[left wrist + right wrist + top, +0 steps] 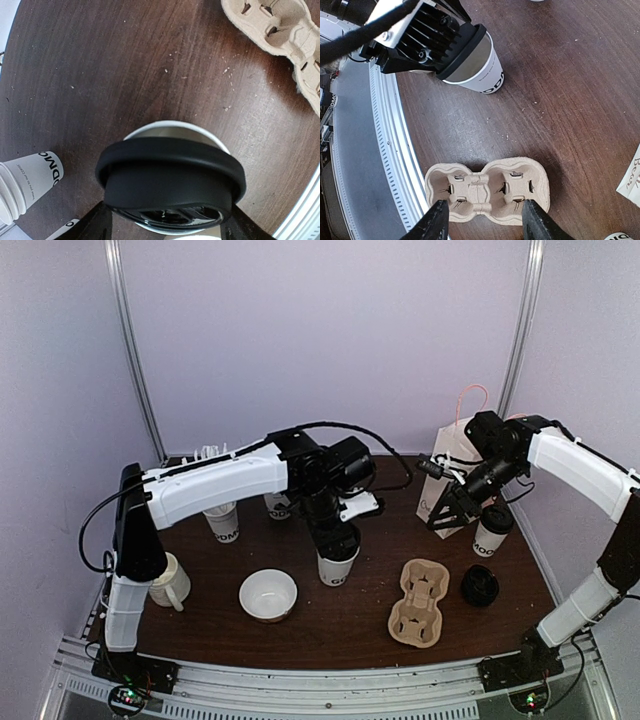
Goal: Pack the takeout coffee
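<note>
One takeout coffee cup [337, 568] stands at the table's middle, white with black lettering. My left gripper [338, 540] is directly above it, shut on a black lid [170, 180] that lies tilted over the cup's white rim [175, 127]. The right wrist view shows the same cup [480, 70] under the lid. A second takeout coffee [492, 530], lidded, stands at the right beside the paper bag [450, 475]. My right gripper [447, 518] hangs open above the table with nothing between its fingers. Below it in its wrist view lies the cardboard cup carrier [487, 192].
The carrier [420, 602] lies front right, with a loose black lid [480, 585] beside it. A white bowl [268, 595] sits front centre and a handled mug [170, 582] at the left. Lidless white cups [222, 522] stand behind the left arm.
</note>
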`<move>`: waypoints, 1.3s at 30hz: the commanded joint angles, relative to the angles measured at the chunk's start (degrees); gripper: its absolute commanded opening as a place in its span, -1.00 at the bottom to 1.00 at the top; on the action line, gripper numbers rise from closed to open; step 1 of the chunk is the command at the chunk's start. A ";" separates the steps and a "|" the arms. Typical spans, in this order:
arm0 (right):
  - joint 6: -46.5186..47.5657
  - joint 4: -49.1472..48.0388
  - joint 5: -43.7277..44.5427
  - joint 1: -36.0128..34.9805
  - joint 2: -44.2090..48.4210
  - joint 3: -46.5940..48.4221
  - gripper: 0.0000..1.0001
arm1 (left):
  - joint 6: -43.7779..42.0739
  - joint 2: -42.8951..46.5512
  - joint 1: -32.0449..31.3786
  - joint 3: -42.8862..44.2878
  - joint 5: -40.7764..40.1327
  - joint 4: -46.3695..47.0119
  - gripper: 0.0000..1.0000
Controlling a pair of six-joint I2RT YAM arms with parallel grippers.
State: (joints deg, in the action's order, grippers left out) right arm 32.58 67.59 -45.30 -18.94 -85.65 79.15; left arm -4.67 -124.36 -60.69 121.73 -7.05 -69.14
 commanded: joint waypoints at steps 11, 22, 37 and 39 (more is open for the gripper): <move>0.21 0.35 0.83 -0.75 -0.58 -0.60 0.06 | -1.37 3.76 0.32 2.51 -1.28 -2.16 0.41; 0.21 0.18 1.00 -0.97 -0.51 -0.91 0.07 | -2.73 3.29 0.31 2.90 -4.98 -7.18 0.43; 0.29 0.00 1.88 -1.11 -0.46 -1.57 0.07 | -3.68 -0.93 0.33 5.61 -4.78 -7.44 0.44; 0.36 -0.10 1.88 -1.10 -0.64 -1.56 0.07 | -3.65 -0.98 0.35 5.77 -5.11 -7.95 0.44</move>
State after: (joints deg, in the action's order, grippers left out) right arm 32.62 67.64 -44.45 -19.59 -86.00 78.26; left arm -7.55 -124.68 -60.69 125.38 -11.60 -75.40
